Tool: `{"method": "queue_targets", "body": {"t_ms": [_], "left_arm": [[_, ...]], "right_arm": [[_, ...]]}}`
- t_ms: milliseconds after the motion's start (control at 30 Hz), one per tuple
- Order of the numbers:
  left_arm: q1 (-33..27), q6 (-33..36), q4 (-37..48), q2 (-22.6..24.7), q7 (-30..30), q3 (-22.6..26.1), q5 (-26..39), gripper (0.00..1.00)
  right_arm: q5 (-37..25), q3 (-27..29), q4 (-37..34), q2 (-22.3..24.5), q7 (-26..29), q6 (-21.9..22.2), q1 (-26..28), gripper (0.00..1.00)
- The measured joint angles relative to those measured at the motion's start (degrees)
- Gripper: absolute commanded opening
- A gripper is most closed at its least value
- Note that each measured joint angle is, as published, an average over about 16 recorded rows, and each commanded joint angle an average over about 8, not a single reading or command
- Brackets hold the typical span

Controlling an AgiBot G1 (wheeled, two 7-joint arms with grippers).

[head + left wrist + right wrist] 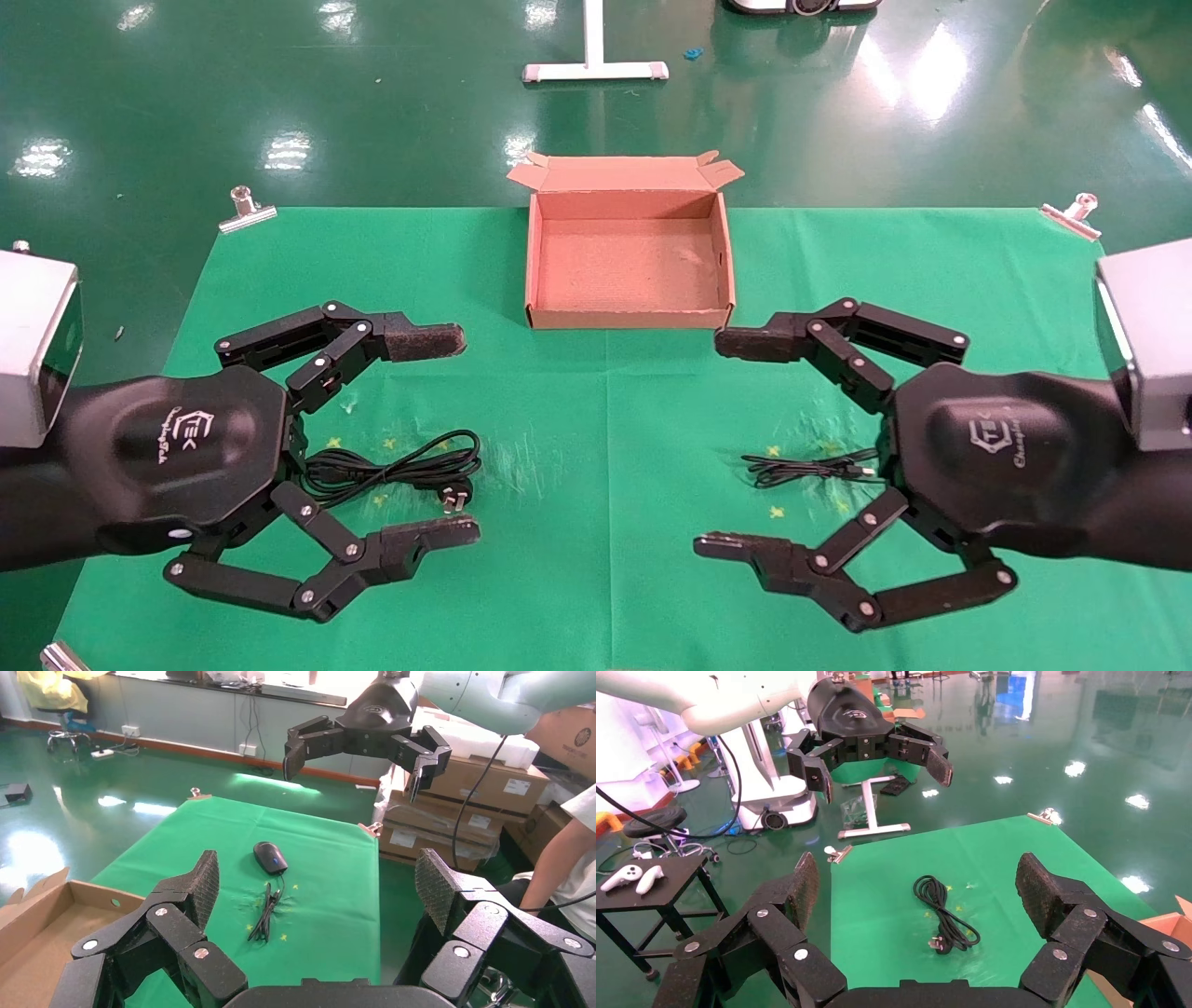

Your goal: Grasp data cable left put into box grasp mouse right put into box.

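Fingers spread wide on both the left gripper (pixel 447 438) and right gripper (pixel 722 445), gripping nothing. Coiled black data cable (pixel 400 463), oval mouse (pixel 270 857) lie on green cloth (pixel 605 410); cardboard box (pixel 628 319) beyond.

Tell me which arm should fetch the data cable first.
Left. The left pincer hangs open directly above the data cable, on the robot's left side; the right pincer is open over the mouse side.
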Motion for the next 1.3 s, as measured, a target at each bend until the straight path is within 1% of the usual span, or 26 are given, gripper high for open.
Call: {"method": "queue_targets", "body": {"t_ms": [1300], "left_arm": [[0.0, 0.0, 0.0, 0.0, 0.0, 0.0, 0.0, 1.0]], "right_arm": [[0.0, 0.0, 0.0, 0.0, 0.0, 0.0, 0.0, 1.0]]}}
